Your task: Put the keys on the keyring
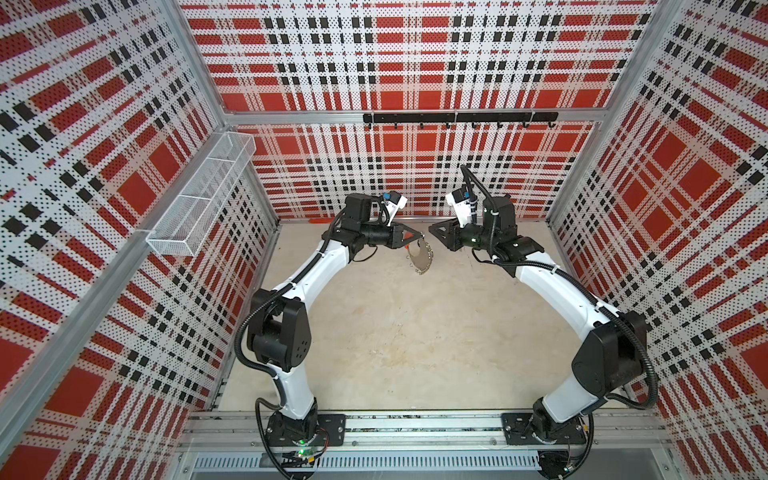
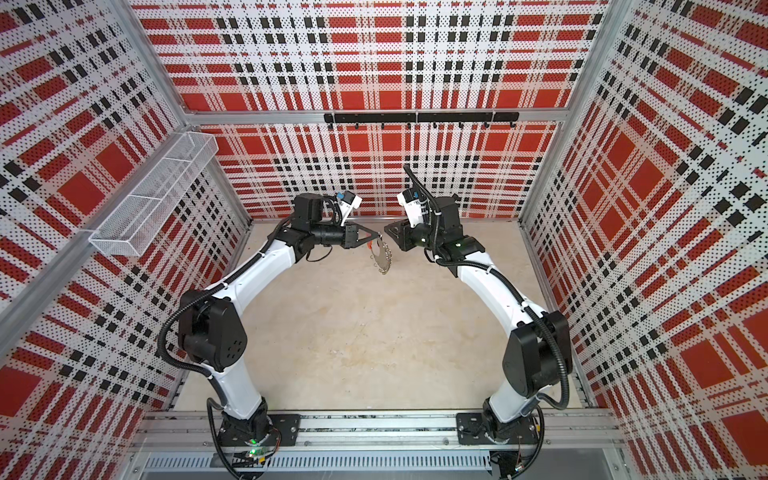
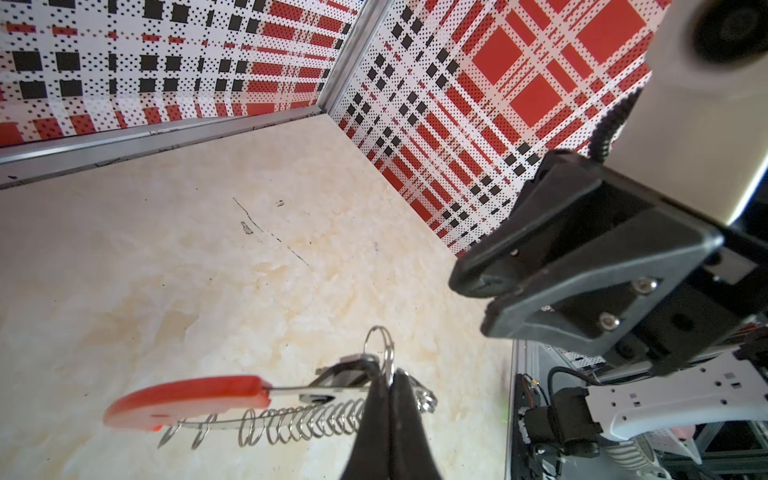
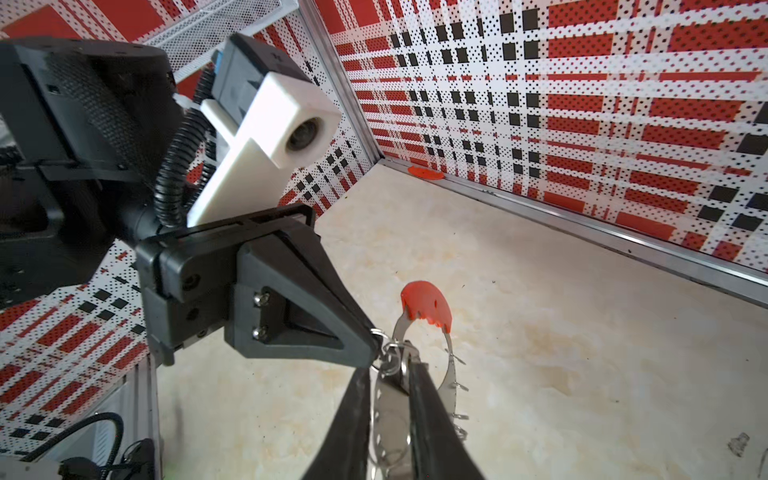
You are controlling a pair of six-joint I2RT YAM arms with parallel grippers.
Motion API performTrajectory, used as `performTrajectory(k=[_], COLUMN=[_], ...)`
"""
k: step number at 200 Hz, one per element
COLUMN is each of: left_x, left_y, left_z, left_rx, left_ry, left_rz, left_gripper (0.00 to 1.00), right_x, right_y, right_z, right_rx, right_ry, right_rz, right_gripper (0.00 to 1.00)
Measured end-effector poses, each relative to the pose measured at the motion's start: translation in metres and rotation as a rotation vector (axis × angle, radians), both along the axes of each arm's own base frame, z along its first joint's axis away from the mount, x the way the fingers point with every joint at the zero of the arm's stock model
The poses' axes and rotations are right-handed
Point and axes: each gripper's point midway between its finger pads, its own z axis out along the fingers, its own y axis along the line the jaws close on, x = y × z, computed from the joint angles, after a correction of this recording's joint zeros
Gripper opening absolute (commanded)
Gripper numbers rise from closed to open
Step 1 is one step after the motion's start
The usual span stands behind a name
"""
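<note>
The left tool [image 1: 417, 240] was squeezed tight shut, with no gap between its fingers [image 3: 372, 424]. It had hold of the keyring [image 1: 420, 259] by one small ring [image 3: 379, 345] at the end of the band. In both top views the keyring hung from that tool's tip, over the bench [image 1: 395, 340] and toward 12 o'clock from the bench's middle. The left tool sat at 9 o'clock of the keyring and pointed to 3 o'clock. The right tool [image 1: 431, 230] sat at about 2 o'clock of the keyring, very near it, and pointed back to 9 o'clock, so the two tools were nose to nose. In the left wrist view the keyring's red part [image 3: 187, 397] stuck out away from the tool, and a row of little silver rings [image 3: 291, 428] ran along the band's rim. In the right wrist view the right tool's two fingers [image 4: 424, 407] stood a little way apart, and the shiny band showed in the gap between them. I could not tell if those fingers pinched the band or only sat beside it. A white wire basket [image 1: 199, 195] hung on the wall at 10 o'clock, and a black rail of hooks [image 1: 457, 117] ran along the wall at 12 o'clock.
</note>
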Motion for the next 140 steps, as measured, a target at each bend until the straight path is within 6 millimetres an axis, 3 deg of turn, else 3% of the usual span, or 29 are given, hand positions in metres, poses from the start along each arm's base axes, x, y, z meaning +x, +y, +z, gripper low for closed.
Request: performTrajectory(k=[72, 140], left_x=[0.004, 0.008], left_y=[0.001, 0.004], left_z=[0.013, 0.022], left_rx=[-0.112, -0.173], left_ry=[0.1, 0.113], left_rz=[0.01, 0.014], left_gripper=[0.0, 0.0], right_x=[0.014, 0.018], right_y=[0.011, 0.007], right_z=[-0.017, -0.021], right_rx=[0.037, 0.01], right_ry=[0.073, 0.071], right_rz=[0.013, -0.017], right_gripper=[0.09, 0.13])
